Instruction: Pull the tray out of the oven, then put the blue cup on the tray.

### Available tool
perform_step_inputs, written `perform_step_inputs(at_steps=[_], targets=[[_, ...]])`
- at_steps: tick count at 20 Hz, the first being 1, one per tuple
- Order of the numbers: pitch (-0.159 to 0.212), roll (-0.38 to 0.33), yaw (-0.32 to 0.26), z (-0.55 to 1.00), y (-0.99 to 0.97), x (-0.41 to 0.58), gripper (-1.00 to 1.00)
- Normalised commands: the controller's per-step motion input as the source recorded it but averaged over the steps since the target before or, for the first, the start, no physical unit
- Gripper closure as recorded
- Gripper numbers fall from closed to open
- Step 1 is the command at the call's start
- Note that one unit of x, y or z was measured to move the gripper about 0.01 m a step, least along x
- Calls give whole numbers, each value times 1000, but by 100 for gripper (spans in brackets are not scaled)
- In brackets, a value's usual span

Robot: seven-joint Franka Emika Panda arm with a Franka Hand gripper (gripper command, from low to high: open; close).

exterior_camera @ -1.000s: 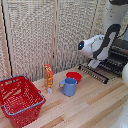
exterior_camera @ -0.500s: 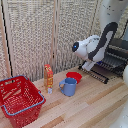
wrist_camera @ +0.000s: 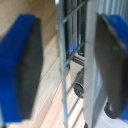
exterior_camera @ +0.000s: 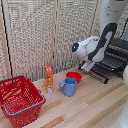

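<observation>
Tool point(wrist_camera: 64, 65) open by the tray point(exterior_camera: 111, 62), its pads blurred in the wrist view.
Oven point(exterior_camera: 118, 55) is cut off at the exterior view's right; cup point(exterior_camera: 68, 86) stands on the wooden tabletop point(exterior_camera: 95, 107) beside a red bowl point(exterior_camera: 74, 76), slatted screens behind.

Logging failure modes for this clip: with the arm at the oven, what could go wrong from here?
1. In the wrist view the gripper is open with a thin bar of the tray between its pads; a shallow grip could slip when pulling.
2. The red bowl and blue cup stand near the oven front, so the tray or the arm might knock them.
</observation>
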Motion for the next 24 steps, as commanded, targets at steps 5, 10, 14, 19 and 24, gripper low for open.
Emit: perform_step_inputs(at_steps=[5,10,14,19,24], targets=[[16,154,-31,742,-12,0,-100],[4,225,-144,468,143,0,-100],[-4,247,-273,322,154,0,-100],[-19,241,-301,292,109,-3,-100],[-12,251,-292,269,123,0,-100]])
